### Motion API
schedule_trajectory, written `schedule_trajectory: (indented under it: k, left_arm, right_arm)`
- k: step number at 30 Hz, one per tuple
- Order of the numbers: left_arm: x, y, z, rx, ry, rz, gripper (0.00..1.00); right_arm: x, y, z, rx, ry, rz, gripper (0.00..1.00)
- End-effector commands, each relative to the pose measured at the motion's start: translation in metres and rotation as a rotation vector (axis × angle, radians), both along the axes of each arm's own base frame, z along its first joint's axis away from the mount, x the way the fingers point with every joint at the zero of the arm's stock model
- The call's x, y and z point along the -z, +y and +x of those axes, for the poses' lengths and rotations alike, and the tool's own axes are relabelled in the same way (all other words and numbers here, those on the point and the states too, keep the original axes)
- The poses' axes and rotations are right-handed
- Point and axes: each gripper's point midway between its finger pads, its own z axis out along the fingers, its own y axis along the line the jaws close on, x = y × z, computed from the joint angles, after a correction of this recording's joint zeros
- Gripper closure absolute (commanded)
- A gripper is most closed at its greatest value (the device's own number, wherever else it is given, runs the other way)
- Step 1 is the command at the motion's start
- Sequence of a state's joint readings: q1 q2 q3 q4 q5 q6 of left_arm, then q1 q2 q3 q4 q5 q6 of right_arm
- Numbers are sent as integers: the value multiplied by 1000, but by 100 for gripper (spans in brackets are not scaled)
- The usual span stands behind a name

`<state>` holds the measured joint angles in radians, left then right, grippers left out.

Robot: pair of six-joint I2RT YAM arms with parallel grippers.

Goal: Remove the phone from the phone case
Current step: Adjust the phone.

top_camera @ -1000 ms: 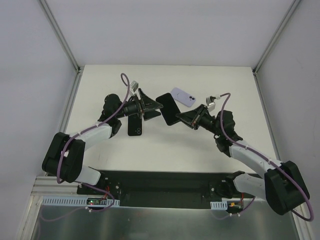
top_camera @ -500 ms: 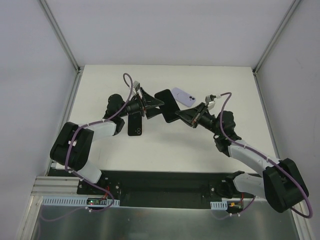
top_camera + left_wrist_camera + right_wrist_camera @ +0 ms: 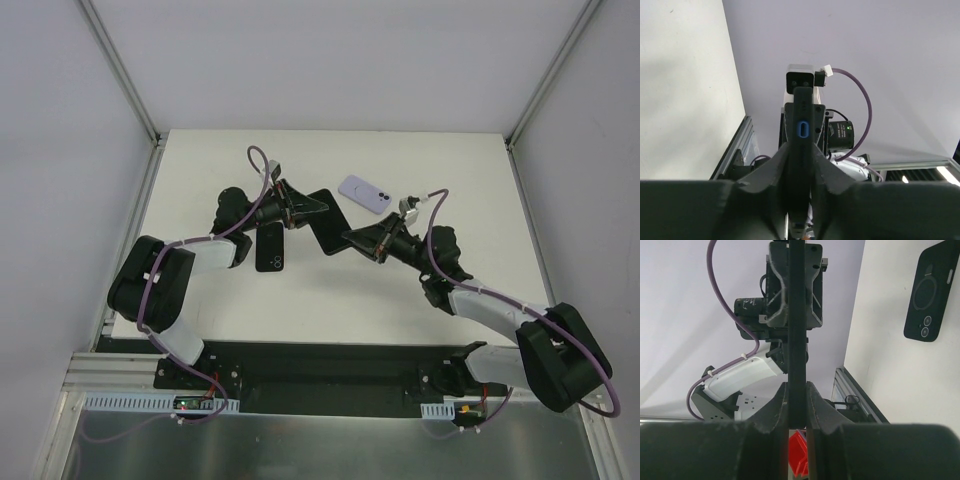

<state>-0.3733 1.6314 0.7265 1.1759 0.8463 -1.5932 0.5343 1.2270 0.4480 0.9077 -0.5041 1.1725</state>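
A black phone in its case [image 3: 328,222] is held flat above the table between both arms. My left gripper [image 3: 316,208] is shut on its far-left end. In the left wrist view the edge [image 3: 801,125] with a blue-rimmed port runs up from between the fingers [image 3: 801,170]. My right gripper [image 3: 351,236] is shut on the opposite end, and the thin black edge [image 3: 796,315] is pinched between its pads [image 3: 797,395]. I cannot tell phone from case in the grip.
A black case or phone back [image 3: 270,247] with camera rings lies flat under the left arm, also in the right wrist view [image 3: 930,290]. A lilac phone-shaped item [image 3: 365,193] lies behind the grippers. White walls and frame posts border the table.
My left gripper has gone from open to shut on the black phone's end. Both arms and the phone have shifted a little.
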Motion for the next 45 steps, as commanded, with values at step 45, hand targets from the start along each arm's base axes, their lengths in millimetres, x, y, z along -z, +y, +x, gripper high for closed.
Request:
schedule_trajectory:
  k: [45]
  left_arm:
    - [-85, 18, -27, 16, -151, -156, 100]
  right_arm:
    - [-40, -17, -31, -93, -230, 166, 99]
